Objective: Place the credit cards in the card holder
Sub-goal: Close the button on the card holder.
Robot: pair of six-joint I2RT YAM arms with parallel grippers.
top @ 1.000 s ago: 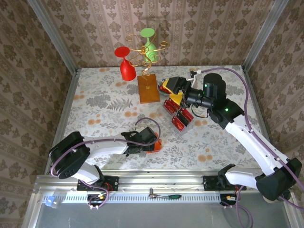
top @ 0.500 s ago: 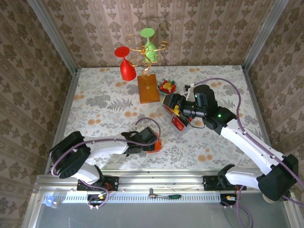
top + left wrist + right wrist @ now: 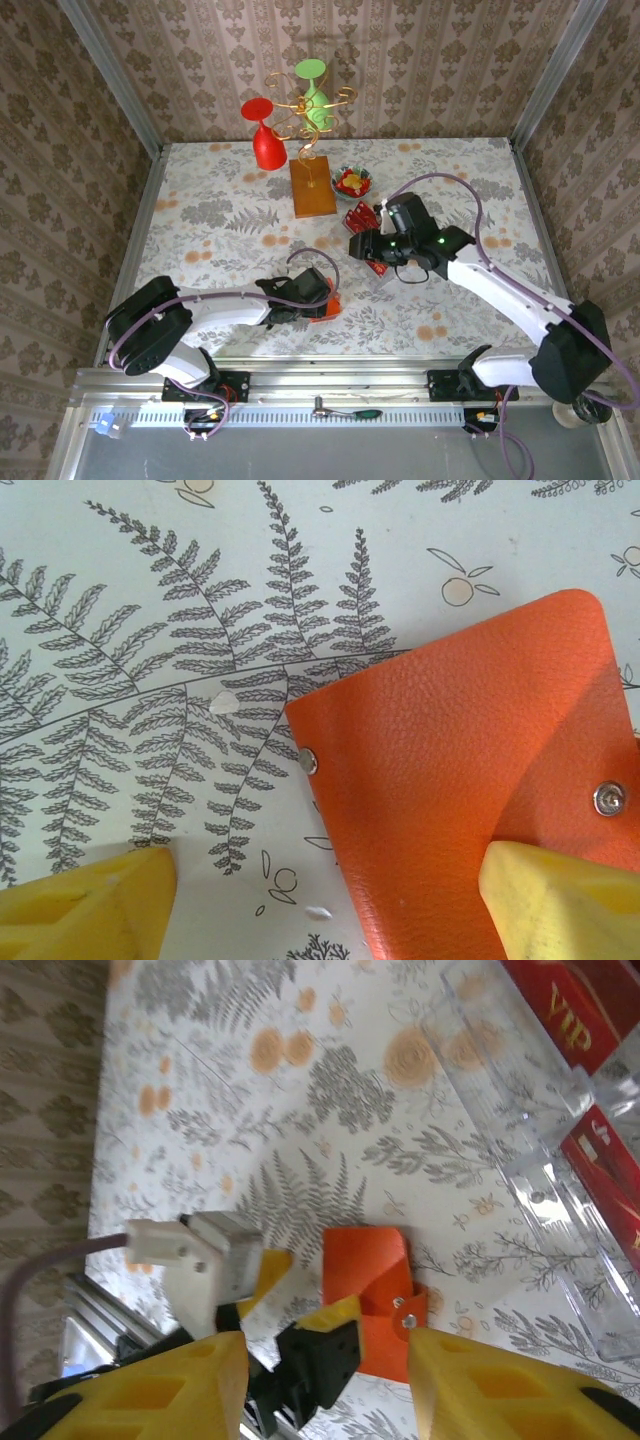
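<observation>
The orange card holder (image 3: 470, 770) lies folded on the fern-patterned table, its pale snap toward the right. My left gripper (image 3: 325, 890) is open over its left edge, with one yellow finger (image 3: 560, 900) resting on the leather and the other on bare table. In the top view the card holder (image 3: 331, 306) sits under the left gripper (image 3: 320, 299). Red credit cards (image 3: 585, 1010) stand in a clear plastic rack (image 3: 540, 1160). Red cards show behind my right gripper (image 3: 356, 246). The right gripper (image 3: 325, 1385) hangs open and empty, looking down at the holder (image 3: 365, 1290).
A small bowl of red and yellow candies (image 3: 352, 182) sits behind the cards. Beside it stands a brown wooden block (image 3: 313, 190) with gold wire, a red glass (image 3: 265, 140) and a green glass (image 3: 312, 85). Patterned walls enclose the table.
My right arm has swung from beside the candy bowl forward over the cards, and its jaws have narrowed. The left arm and the card holder have stayed put.
</observation>
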